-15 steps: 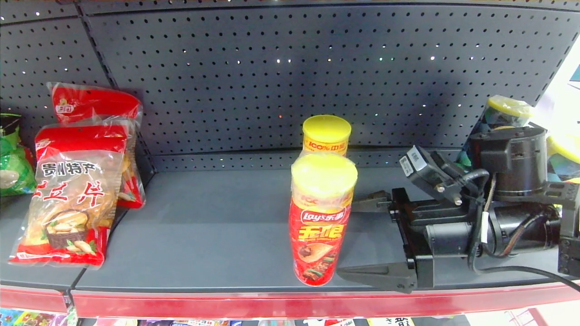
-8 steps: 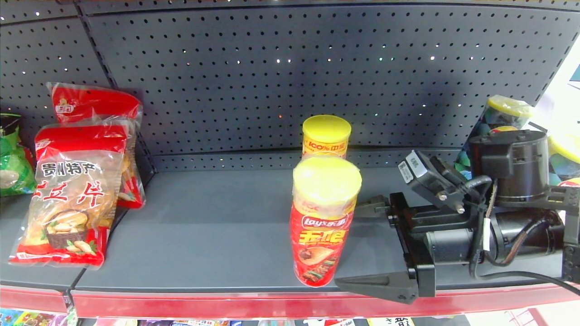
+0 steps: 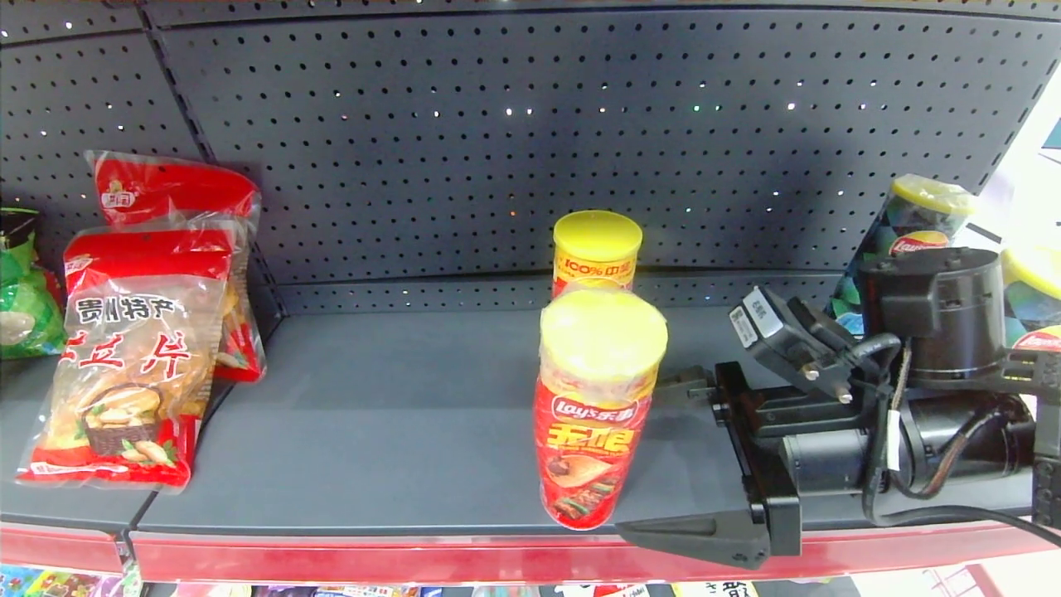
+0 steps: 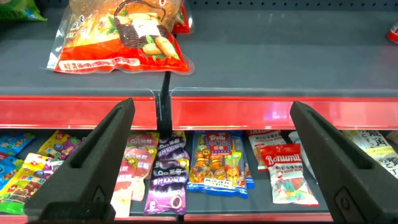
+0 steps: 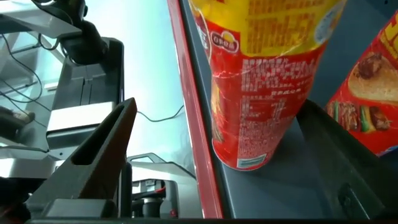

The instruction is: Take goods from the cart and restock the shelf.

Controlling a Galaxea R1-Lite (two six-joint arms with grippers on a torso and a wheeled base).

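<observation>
Right hand lies at the shelf's near edge, fingers spread wide apart. The red chip can stands between their tips — upright, long axis vertical, yellow lid up. Just behind it stands a second can, also upright.

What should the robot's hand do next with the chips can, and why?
Probably draw the right gripper straight back, away from the front chips can: it already stands on the shelf, and the jaws are open on either side.
</observation>
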